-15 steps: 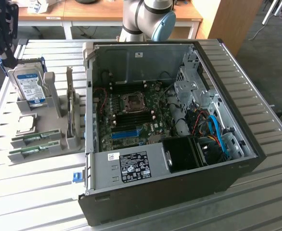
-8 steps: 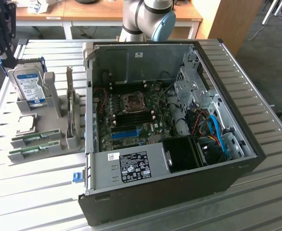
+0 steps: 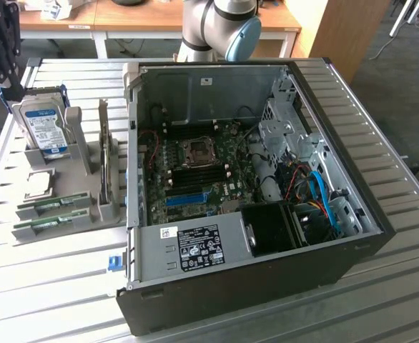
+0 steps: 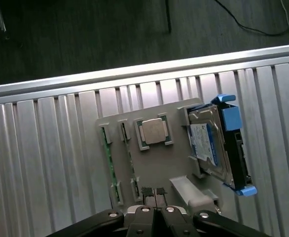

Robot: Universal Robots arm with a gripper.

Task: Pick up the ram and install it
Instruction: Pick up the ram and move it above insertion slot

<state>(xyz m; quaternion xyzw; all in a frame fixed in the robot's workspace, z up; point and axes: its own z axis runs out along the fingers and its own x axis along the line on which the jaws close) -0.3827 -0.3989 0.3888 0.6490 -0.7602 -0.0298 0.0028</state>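
Two alike green sticks stand on edge in slots of the grey holder [image 3: 77,207] [image 4: 176,165], one [image 3: 53,205] [image 4: 129,158] beside the other [image 3: 48,226] [image 4: 108,163]. One of them is the ram; I cannot tell which. My black gripper [image 3: 8,77] [image 4: 153,191] hangs high above the holder at the exterior view's far left, shut with nothing between its pads. The open computer case [image 3: 267,286] lies to the exterior view's right, its motherboard's dark memory slots [image 3: 195,175] bare next to the processor socket [image 3: 196,151].
The holder also carries a blue-labelled silver hard drive [image 3: 43,128] [image 4: 208,143], a square processor chip [image 3: 39,184] [image 4: 153,132] and an upright card [image 3: 108,168]. Cables [image 3: 317,189] and a black shroud [image 3: 270,229] fill the case's right end. A ribbed metal table [image 3: 52,286] lies below.
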